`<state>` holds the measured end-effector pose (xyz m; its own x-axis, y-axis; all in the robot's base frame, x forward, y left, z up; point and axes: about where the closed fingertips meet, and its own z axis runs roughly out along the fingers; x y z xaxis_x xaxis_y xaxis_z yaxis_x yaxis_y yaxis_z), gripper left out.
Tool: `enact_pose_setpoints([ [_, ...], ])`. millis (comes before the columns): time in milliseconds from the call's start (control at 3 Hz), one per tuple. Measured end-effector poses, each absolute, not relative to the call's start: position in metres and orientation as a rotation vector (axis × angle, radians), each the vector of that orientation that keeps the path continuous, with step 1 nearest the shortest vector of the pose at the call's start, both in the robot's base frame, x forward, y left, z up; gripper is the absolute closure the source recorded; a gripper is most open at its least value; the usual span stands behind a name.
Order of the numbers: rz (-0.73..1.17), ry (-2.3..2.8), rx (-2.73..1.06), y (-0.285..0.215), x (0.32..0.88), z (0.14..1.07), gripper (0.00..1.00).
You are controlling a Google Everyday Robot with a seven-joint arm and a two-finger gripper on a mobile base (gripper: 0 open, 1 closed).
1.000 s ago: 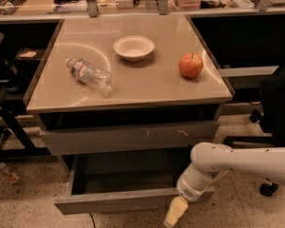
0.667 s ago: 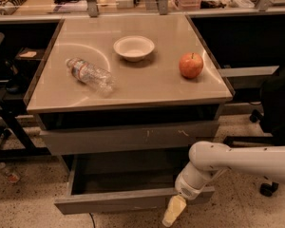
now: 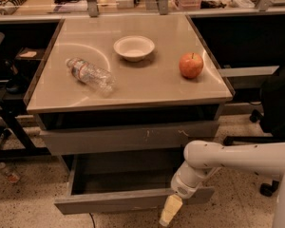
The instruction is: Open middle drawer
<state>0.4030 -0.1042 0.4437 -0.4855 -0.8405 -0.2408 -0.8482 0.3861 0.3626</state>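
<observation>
The middle drawer (image 3: 111, 204) stands pulled out below the table, and its plain grey front and grey inside (image 3: 126, 177) both show. Nothing shows inside it. My gripper (image 3: 168, 213), with pale yellow fingertips, hangs at the right part of the drawer's front, at or just below its lower edge. My white arm (image 3: 228, 158) reaches in from the right. Above the drawer is the larger grey front with pale scratch marks (image 3: 128, 137), which is closed.
On the tabletop (image 3: 133, 91) lie a plastic bottle (image 3: 89, 74) on its side, a white bowl (image 3: 134, 47) and a red apple (image 3: 191, 65). A dark office chair (image 3: 275, 103) stands at the right. A small bottle (image 3: 8, 173) lies on the floor at the left.
My gripper and wrist have shifted slightly to the left along the drawer front. The drawer stays pulled out about as far as before.
</observation>
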Motion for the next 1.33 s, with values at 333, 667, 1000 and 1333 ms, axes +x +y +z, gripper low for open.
enact_pose_setpoints([
  [333, 0.711, 2.6, -1.6, -0.102, 0.405, 0.434, 0.0],
  [667, 0.739, 2.644, -1.605, -0.108, 0.389, 0.419, 0.0],
  [1000, 0.743, 2.649, -1.605, -0.109, 0.386, 0.421, 0.0],
  [1333, 0.775, 2.659, -1.6, -0.116, 0.369, 0.432, 0.0],
])
